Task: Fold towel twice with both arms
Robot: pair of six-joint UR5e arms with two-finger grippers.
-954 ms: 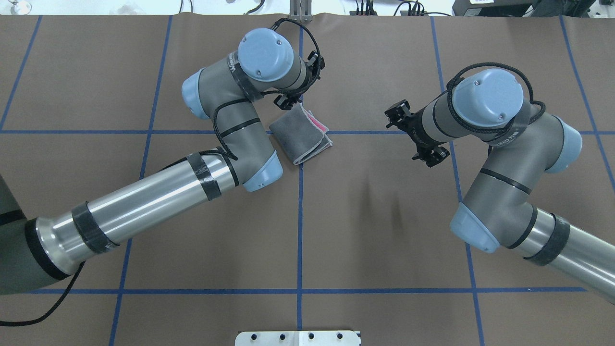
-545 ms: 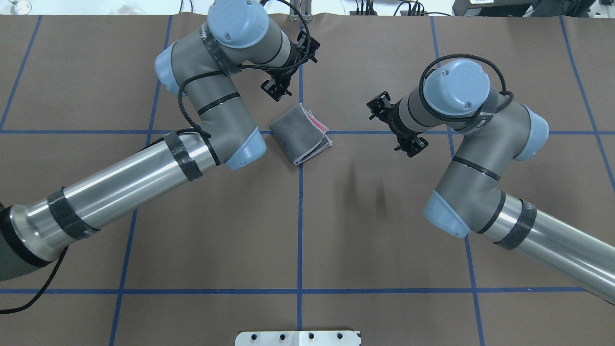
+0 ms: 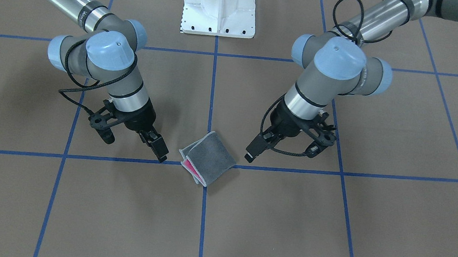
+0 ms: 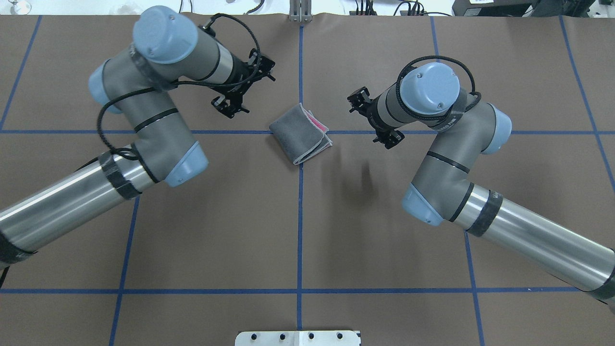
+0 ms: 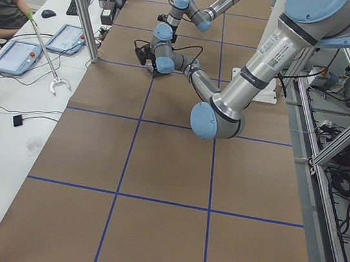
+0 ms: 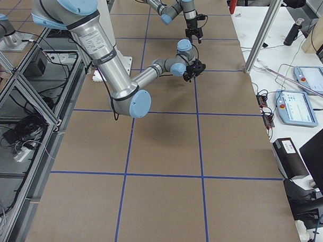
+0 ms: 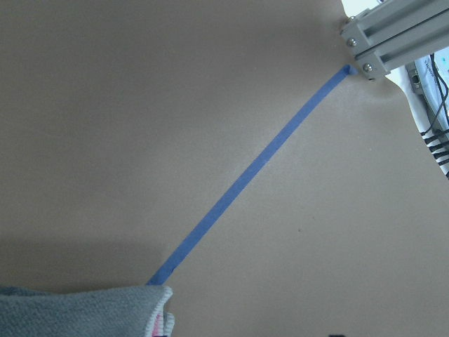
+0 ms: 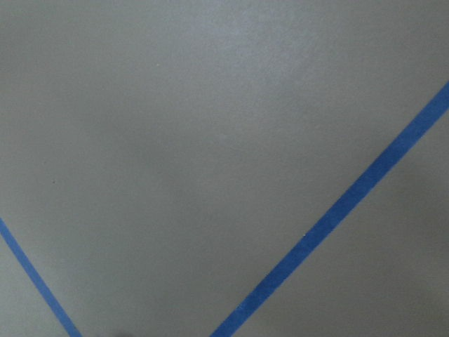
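The towel (image 3: 210,157) (image 4: 296,134) lies folded into a small thick pad at the table's middle, grey face up, with pink showing between the layers along one edge. Its grey corner fills the lower left of the left wrist view (image 7: 84,312). My left gripper (image 3: 251,152) (image 4: 231,104) hangs a short way off one side of the towel, touching nothing; its fingers are wide open. On the opposite side, equally close, my right gripper (image 3: 156,146) (image 4: 385,138) is open and empty. The right wrist view holds only brown table and blue tape.
Blue tape lines (image 4: 300,216) divide the brown table cover into squares. The white pedestal base (image 3: 219,12) stands at the robot's edge and an aluminium post (image 4: 300,10) at the far edge. A seated person (image 5: 0,5) and tablets are beside the table.
My left arm has drawn back from the towel toward its own side. The right arm has swung in closer to the towel. The towel has not moved.
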